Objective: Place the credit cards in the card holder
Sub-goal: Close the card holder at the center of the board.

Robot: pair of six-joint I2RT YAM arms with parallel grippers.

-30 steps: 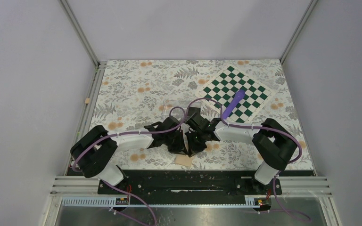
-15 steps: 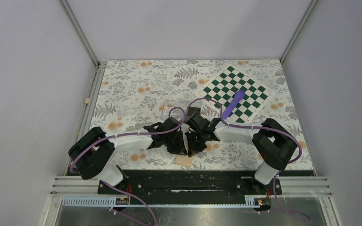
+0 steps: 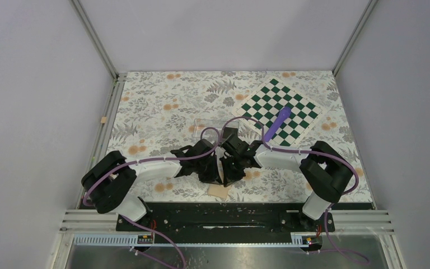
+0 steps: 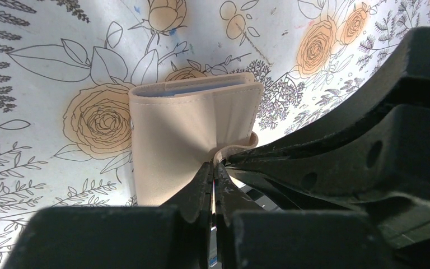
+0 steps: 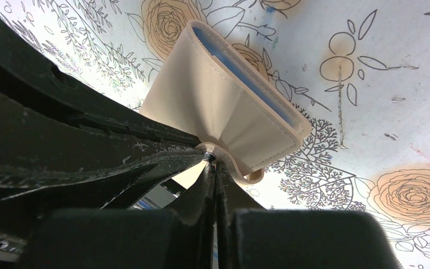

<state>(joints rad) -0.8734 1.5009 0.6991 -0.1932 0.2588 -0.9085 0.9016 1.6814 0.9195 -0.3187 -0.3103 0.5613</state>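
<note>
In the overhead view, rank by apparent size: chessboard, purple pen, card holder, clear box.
1. chessboard
2. clear box, partly behind the arms
3. purple pen and card holder: unranked, since the holder is mostly hidden

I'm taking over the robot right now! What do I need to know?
Left hand: shut, pinching the card holder by its snap strap.
Right hand: shut on the same strap, opposite side.
Card holder: folded, at the near edge of the table, blue inside showing.
Done: cannot tell; no cards in plain view.
Left: open holder, load cards.
</note>
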